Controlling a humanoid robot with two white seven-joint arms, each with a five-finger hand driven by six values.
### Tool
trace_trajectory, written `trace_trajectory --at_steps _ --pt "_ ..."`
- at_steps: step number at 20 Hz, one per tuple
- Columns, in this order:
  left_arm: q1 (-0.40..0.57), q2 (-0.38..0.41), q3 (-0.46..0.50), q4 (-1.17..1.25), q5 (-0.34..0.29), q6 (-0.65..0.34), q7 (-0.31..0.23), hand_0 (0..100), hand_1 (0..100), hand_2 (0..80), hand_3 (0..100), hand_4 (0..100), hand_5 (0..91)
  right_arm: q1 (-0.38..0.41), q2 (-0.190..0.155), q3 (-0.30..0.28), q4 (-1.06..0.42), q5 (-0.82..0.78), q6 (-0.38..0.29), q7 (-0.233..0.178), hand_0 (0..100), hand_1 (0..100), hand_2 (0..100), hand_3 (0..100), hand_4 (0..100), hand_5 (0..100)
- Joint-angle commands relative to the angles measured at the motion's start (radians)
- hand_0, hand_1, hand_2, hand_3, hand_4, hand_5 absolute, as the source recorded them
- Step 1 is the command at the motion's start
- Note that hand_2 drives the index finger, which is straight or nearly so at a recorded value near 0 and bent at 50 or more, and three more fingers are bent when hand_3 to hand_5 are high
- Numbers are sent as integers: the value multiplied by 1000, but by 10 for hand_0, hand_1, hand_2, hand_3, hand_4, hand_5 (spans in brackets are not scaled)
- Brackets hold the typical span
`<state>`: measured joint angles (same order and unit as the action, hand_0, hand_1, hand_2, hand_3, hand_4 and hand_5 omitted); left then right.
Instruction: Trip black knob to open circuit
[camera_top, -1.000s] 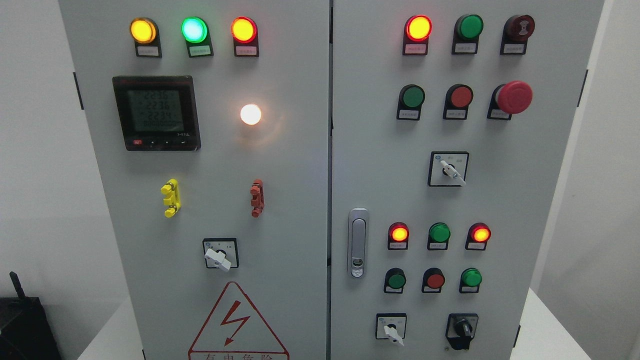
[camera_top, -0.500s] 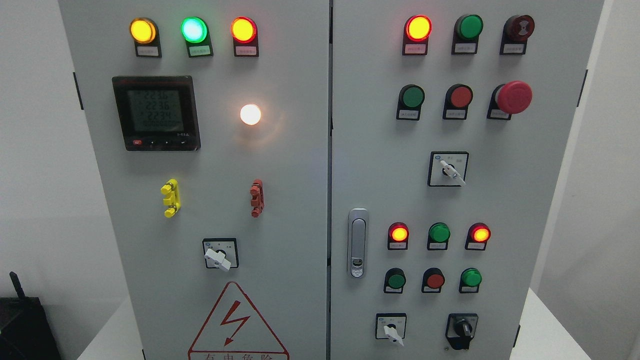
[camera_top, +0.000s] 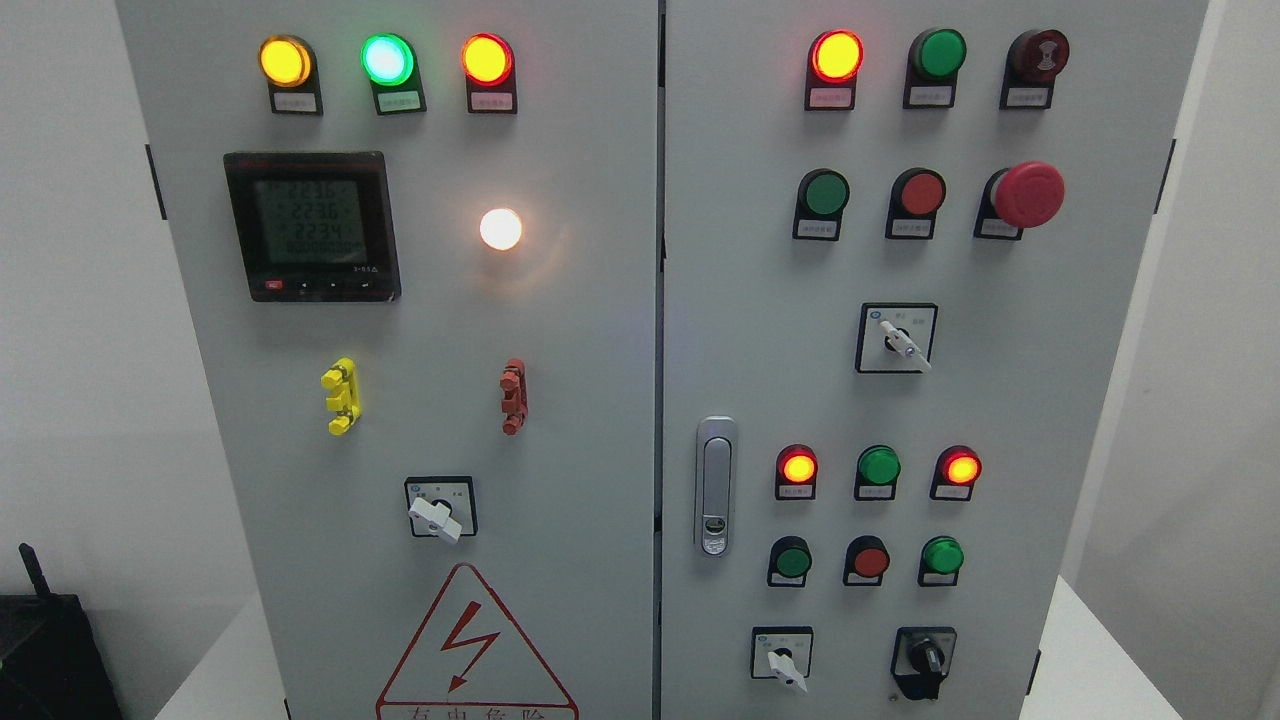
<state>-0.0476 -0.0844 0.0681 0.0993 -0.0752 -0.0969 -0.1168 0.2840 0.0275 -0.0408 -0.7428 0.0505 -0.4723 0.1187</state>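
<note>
Head view shows the black knob (camera_top: 925, 660) low on the cabinet's right door (camera_top: 1060, 400), its pointer upright, just right of a white-handled selector (camera_top: 785, 668). Above them sit small green and red buttons and two lit red lamps (camera_top: 798, 467). Nothing has changed over the last second: same lamps glowing, knob untouched. Neither of my hands is in view, so I cannot tell their state. I judge the reach hasn't begun; the circuit is not yet tripped.

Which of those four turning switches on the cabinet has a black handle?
The black knob at the right door's bottom right corner. The other three rotary switches have white handles. No robot hand is in view.
</note>
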Motion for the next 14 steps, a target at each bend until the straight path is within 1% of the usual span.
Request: trace_trajectory --at_steps 1,4,7,9,10,11,12,13,14 --pt "0 0 1 -16 0 0 0 120 389 0 0 0 0 17 -1 -25 -386 -1 -17 -4 0 0 0 101 36 83" --pt "0 0 -1 -16 0 0 0 120 389 0 0 0 0 44 -1 -27 -516 -1 -17 -4 0 0 0 131 66 124" --pt "0 0 -1 -16 0 0 0 120 389 0 0 0 0 60 -9 -27 -633 -3 -19 -4 0 0 0 150 95 152" --pt "0 0 1 -16 0 0 0 120 389 0 0 0 0 60 -20 -27 -697 -5 -29 1 0 0 0 210 188 230" --pt "0 0 1 -16 0 0 0 120 389 0 0 0 0 60 -37 -27 -722 -5 -41 1 0 0 0 229 206 244" --pt "0 0 1 -16 0 0 0 120 389 0 0 0 0 58 -52 -28 -750 -5 -51 -1 0 0 0 302 262 287" --pt "0 0 1 -16 0 0 0 120 389 0 0 0 0 53 -55 -28 -773 -6 -49 -1 0 0 0 408 311 330" --pt "0 0 1 -18 0 0 0 120 389 0 0 0 0 50 -57 -28 -790 -12 -48 -1 0 0 0 425 325 345" --pt "0 0 1 -16 0 0 0 120 389 0 0 0 0 46 -58 -31 -806 -29 -46 -1 0 0 0 516 389 385"
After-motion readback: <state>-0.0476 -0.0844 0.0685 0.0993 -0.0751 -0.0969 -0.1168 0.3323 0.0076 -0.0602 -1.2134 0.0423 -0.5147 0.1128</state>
